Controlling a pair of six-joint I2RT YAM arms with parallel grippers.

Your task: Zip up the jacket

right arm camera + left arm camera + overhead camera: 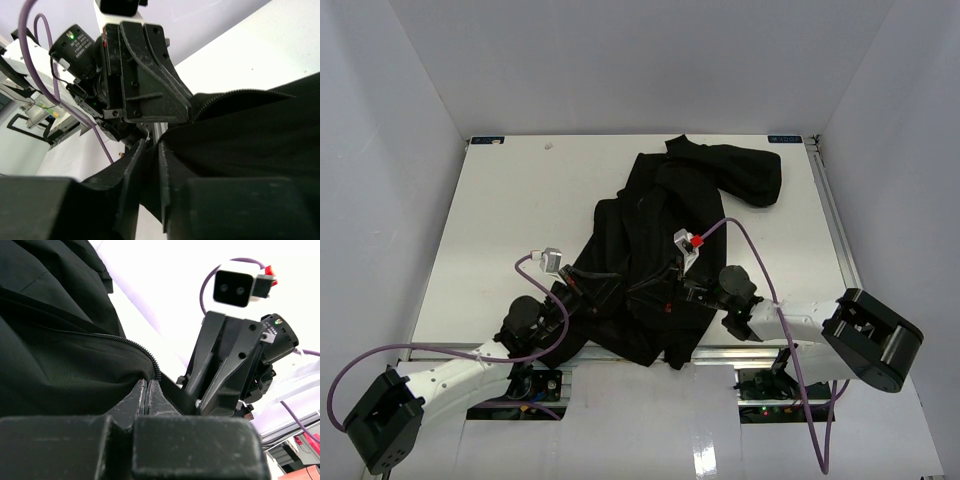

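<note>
The black jacket (660, 230) lies crumpled across the middle of the white table, one sleeve bunched at the back right (745, 170). My left gripper (595, 292) is at its near left edge. In the left wrist view this gripper (146, 385) is shut, its tips pinching the jacket (60, 355) where the zipper teeth (135, 346) end. My right gripper (650, 288) faces it a short way to the right. Its fingers (150, 150) stand narrowly apart, not yet gripping the jacket's zipper edge (250, 135). The zipper slider is not visible.
White walls enclose the table (500, 220) on three sides. Purple cables (760, 250) loop over both arms. The two grippers sit very close together, the right gripper's body (225, 370) showing in the right part of the left wrist view. The table's metal front rail (750, 350) runs under the jacket's hem.
</note>
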